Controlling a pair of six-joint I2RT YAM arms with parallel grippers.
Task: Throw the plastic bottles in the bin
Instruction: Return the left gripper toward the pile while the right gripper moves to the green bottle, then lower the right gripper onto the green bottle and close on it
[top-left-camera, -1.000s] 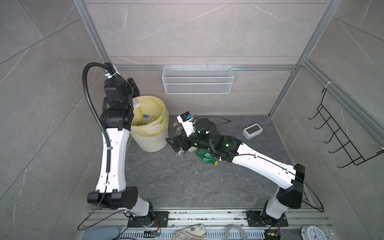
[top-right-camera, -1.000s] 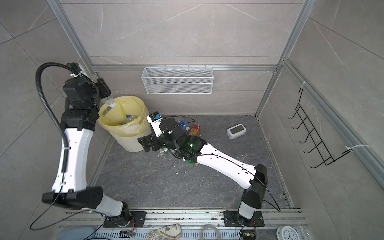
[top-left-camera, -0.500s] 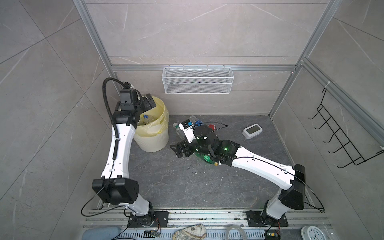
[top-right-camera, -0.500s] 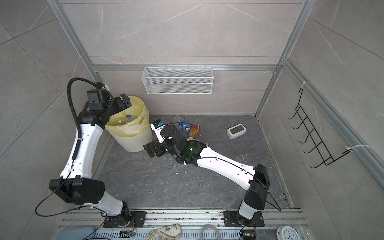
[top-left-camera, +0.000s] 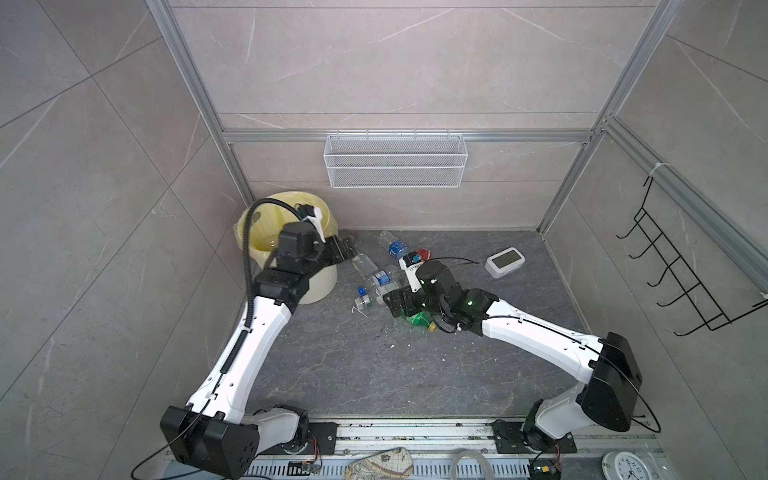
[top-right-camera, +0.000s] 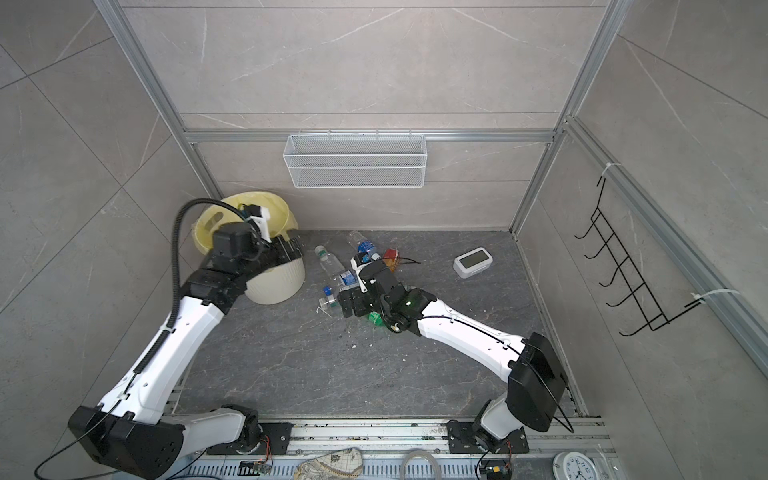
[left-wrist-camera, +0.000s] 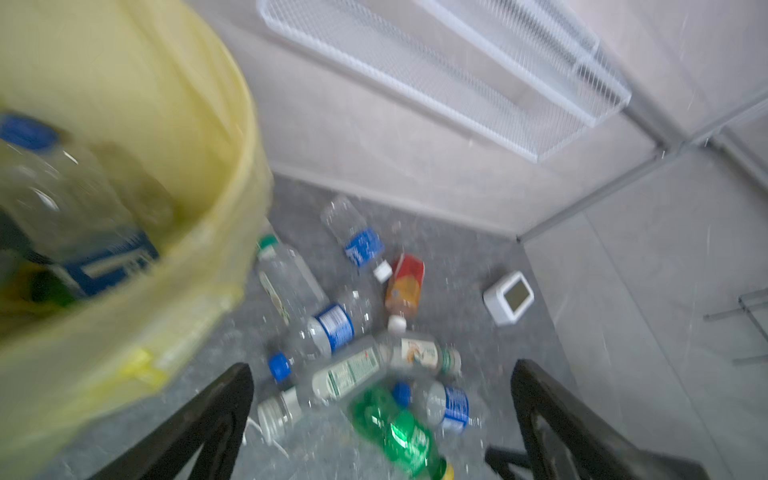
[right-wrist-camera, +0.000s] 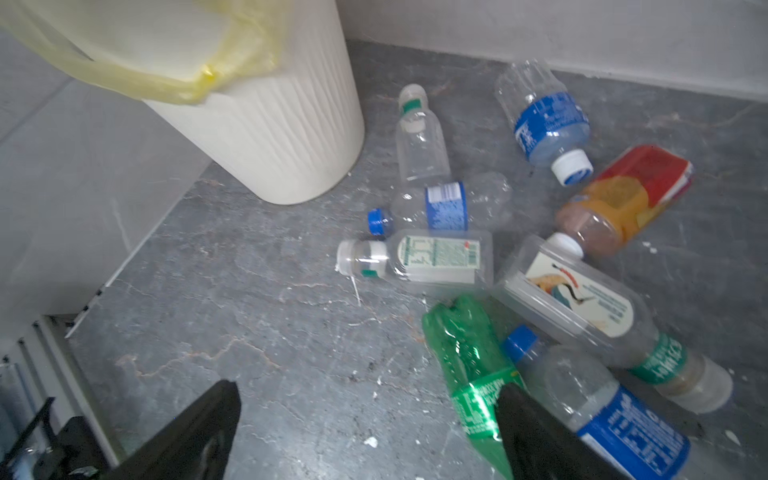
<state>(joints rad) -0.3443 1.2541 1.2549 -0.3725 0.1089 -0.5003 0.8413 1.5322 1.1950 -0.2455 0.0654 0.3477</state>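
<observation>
The bin (top-left-camera: 321, 286) is a cream ribbed bucket with a yellow liner, standing at the back left; it also shows in the other top view (top-right-camera: 279, 287). Bottles (left-wrist-camera: 62, 199) lie inside it. My left gripper (top-left-camera: 347, 249) hangs open and empty by the bin's right rim (left-wrist-camera: 232, 174). Several plastic bottles lie on the floor beside the bin: a blue-labelled clear one (right-wrist-camera: 544, 116), an orange-red one (right-wrist-camera: 623, 199) and a green one (right-wrist-camera: 469, 357). My right gripper (right-wrist-camera: 368, 395) stands open low over the floor, with one finger (right-wrist-camera: 536, 432) over the green bottle (top-left-camera: 419, 322).
A white digital clock (top-left-camera: 504, 262) sits on the floor right of the bottles. A white wire basket (top-left-camera: 395, 160) hangs on the back wall. A black hook rack (top-left-camera: 681, 266) is on the right wall. Grey walls close in on three sides.
My left arm has come down from above the bin to its right rim, and its jaws have opened and are empty. My right gripper has shifted a little over the bottles.
</observation>
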